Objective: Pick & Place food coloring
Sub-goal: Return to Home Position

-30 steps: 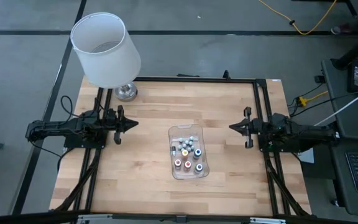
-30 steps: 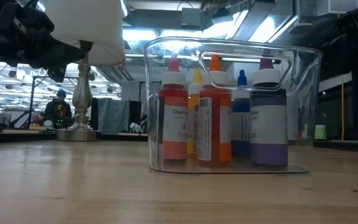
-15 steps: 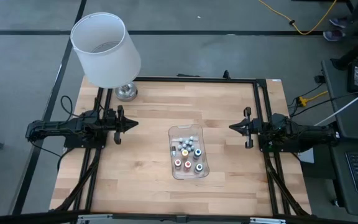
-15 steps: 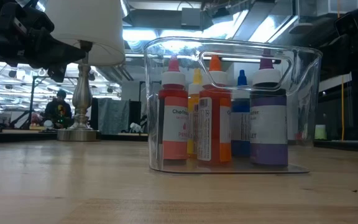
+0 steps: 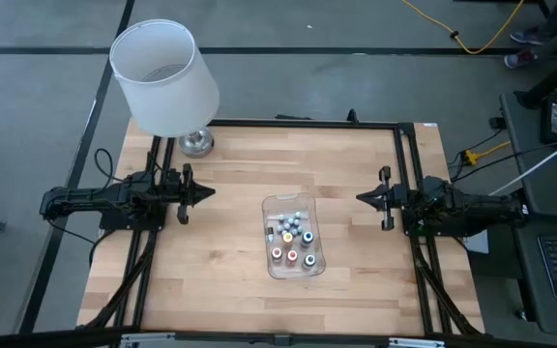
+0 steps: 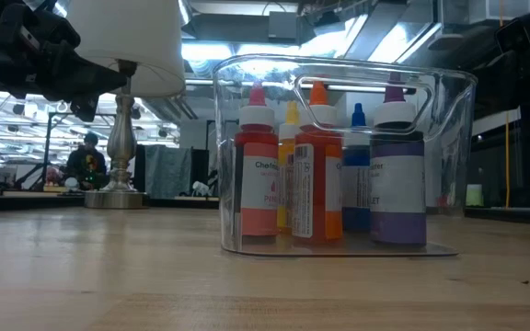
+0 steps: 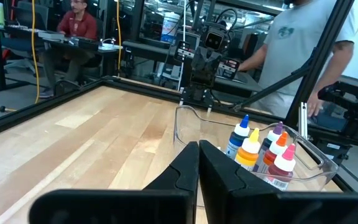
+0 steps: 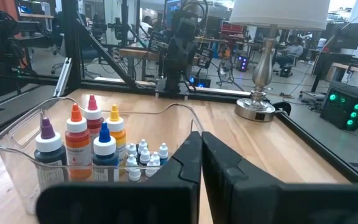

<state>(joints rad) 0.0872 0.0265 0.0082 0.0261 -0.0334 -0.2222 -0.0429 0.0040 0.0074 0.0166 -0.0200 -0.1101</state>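
Several food coloring bottles (image 5: 292, 241) stand upright on their bases inside a clear plastic tray (image 5: 271, 205) at the table's middle. In the low view the taller ones are red (image 6: 257, 170), orange (image 6: 317, 165) and purple (image 6: 397, 170); tiny whitish ones (image 8: 143, 153) stand at the tray's far end. My left gripper (image 5: 211, 191) hovers level at the table's left, shut and pointing at the tray (image 7: 188, 124). My right gripper (image 5: 360, 197) hovers level at the right, shut, facing the tray (image 8: 17, 146). Each gripper is well short of the tray.
A lamp with a white shade (image 5: 165, 75) and a metal base (image 5: 197, 144) stands at the table's far left corner. A black frame (image 5: 303, 123) runs round the table. A person (image 7: 303, 43) stands beyond the right edge. Bare wood lies around the tray.
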